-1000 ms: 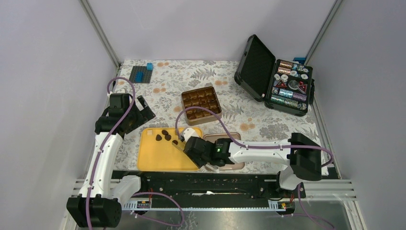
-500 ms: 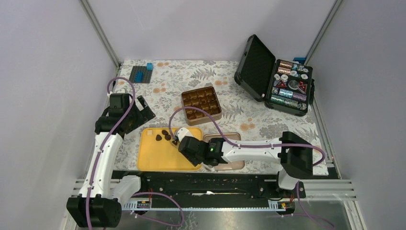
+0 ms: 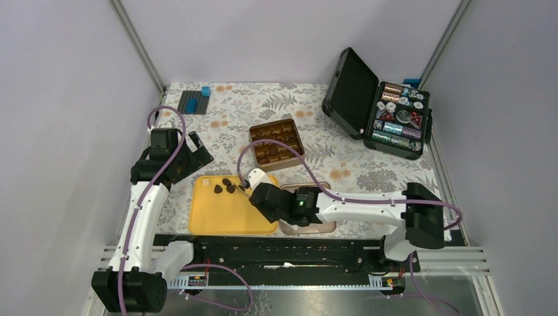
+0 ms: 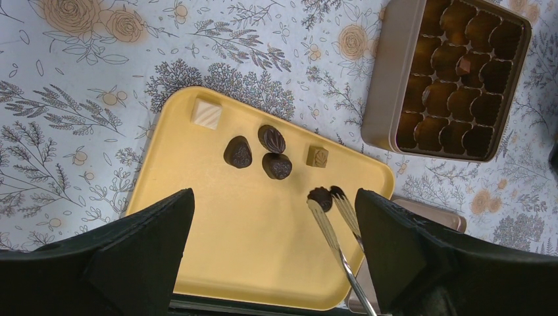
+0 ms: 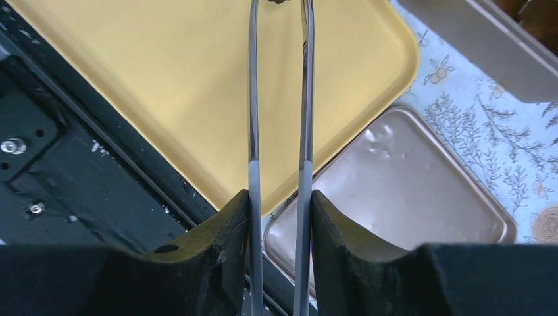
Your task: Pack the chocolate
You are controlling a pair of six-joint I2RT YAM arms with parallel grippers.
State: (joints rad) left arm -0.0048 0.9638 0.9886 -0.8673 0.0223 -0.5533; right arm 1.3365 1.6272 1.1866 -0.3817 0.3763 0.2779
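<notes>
Right gripper (image 5: 276, 220), clamped on the tongs (image 5: 252, 99), has shifted back toward the yellow tray's (image 4: 217, 224) far right corner. The tips now bracket one dark chocolate (image 4: 320, 195) there. Left gripper (image 4: 273, 196) hangs agape above the tray. Pickup judged under way.

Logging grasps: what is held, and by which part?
Right gripper clamps thin metal tongs by their handle end; tips pinch a dark chocolate piece. Left gripper holds nothing.
</notes>
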